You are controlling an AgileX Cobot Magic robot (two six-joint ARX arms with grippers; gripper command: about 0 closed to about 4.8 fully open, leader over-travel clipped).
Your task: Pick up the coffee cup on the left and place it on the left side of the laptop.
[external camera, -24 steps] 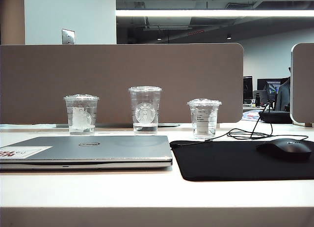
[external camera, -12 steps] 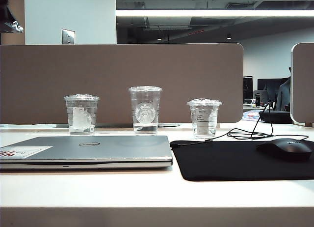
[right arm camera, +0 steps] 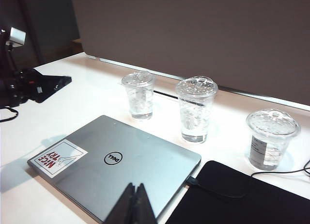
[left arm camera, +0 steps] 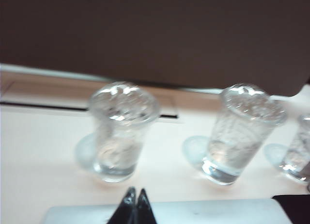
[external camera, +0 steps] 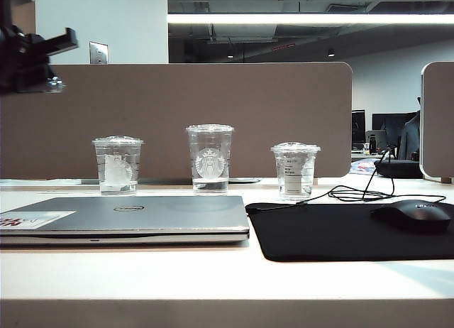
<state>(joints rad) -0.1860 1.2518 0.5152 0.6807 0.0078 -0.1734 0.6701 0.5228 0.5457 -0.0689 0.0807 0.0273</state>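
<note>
Left fingers (left arm camera: 135, 200) pressed together in the air, left of coffee cup (left arm camera: 123, 129); right fingers (right arm camera: 137, 197) together.

On the laptop (right arm camera: 121, 161) lid, centred: round "DELL" logo (right arm camera: 112, 158), readable in the right wrist view, only a small ring in the exterior view. At a corner of the same lid: white sticker (right arm camera: 57, 158) with red block letters, "NICE TRY", plus a thin grey line drawing beside them. On the tall middle cup (external camera: 209, 159): round Starbucks siren logo (external camera: 210, 163), white, no legible lettering. On the short cup (right arm camera: 271, 139) nearest the mouse mat: white rectangular label (right arm camera: 259, 151) with dark lines of print, too small to read. On the coffee cup (external camera: 117, 165): whitish smudged print only, nothing legible.
</note>
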